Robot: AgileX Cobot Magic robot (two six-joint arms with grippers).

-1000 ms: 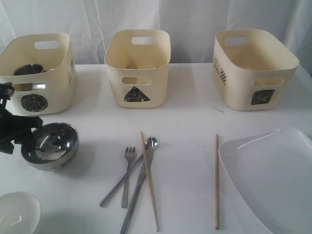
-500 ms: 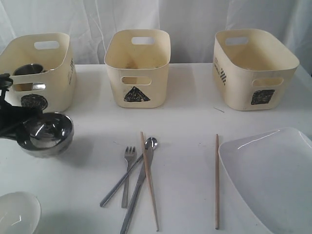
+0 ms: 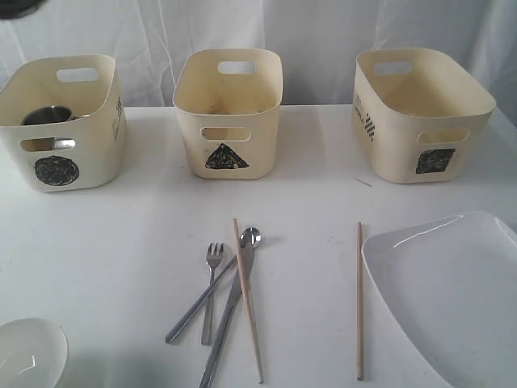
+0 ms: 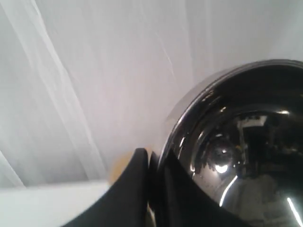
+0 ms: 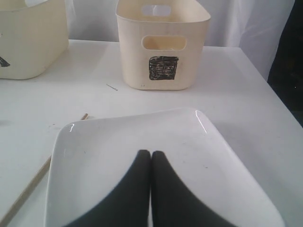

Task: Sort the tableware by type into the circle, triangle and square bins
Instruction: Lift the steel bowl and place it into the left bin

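Observation:
My left gripper (image 4: 151,163) is shut on the rim of the steel bowl (image 4: 236,151), held up in front of the white curtain. In the exterior view only a dark edge (image 3: 16,6) shows at the top left corner, above the circle bin (image 3: 65,121), which holds a steel mug (image 3: 47,115). The triangle bin (image 3: 229,113) and square bin (image 3: 420,113) stand further right. Fork (image 3: 211,291), spoon (image 3: 251,237), knife (image 3: 230,311) and one chopstick (image 3: 247,299) lie together mid-table, the other chopstick (image 3: 359,299) apart. My right gripper (image 5: 151,153) is shut, empty, over the white plate (image 5: 118,142).
The small white bowl (image 3: 28,352) sits at the front left corner of the table. The plate (image 3: 452,299) fills the front right. In the right wrist view the square bin (image 5: 163,45) stands beyond the plate and a chopstick (image 5: 28,187) lies beside it.
The left gripper has lifted the steel bowl off the table, past the circle bin's front and up out of the exterior view. Nothing else has moved.

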